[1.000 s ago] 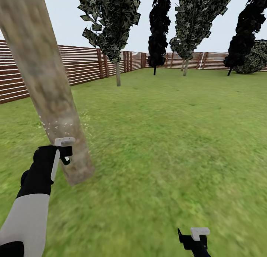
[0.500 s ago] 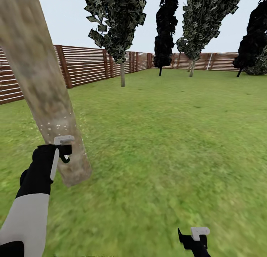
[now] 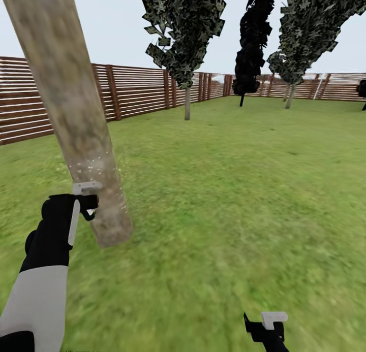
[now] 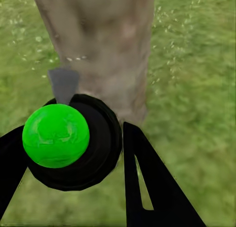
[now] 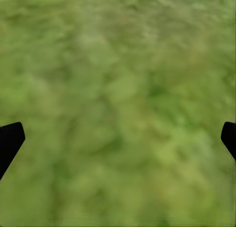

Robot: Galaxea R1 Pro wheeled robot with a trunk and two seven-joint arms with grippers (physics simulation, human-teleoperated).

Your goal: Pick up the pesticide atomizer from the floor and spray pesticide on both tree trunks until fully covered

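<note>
One of the trees stands close at the left, its thick pale grey-beige tree trunk (image 3: 84,133) slanting through the head view, with white spray specks (image 3: 94,166) on the bark. My left gripper (image 3: 85,202) is held up right beside the trunk's lower part. In the left wrist view my left gripper (image 4: 73,133) is shut on the pesticide atomizer (image 4: 56,136), a black round body with a bright green ball, whose grey nozzle (image 4: 64,84) points at the trunk (image 4: 103,45). Low over the grass, my right gripper (image 3: 267,325) stays open and empty (image 5: 118,138).
Green lawn (image 3: 239,179) spreads ahead and to the right. A brown slatted fence (image 3: 132,90) rings the back and left. Dark-leaved trees (image 3: 187,37) (image 3: 251,47) (image 3: 310,32) stand far off by the fence.
The whole picture has shifted right, so the camera has turned left. The left gripper still holds the atomizer at the trunk. The right gripper stays in the same place in the picture.
</note>
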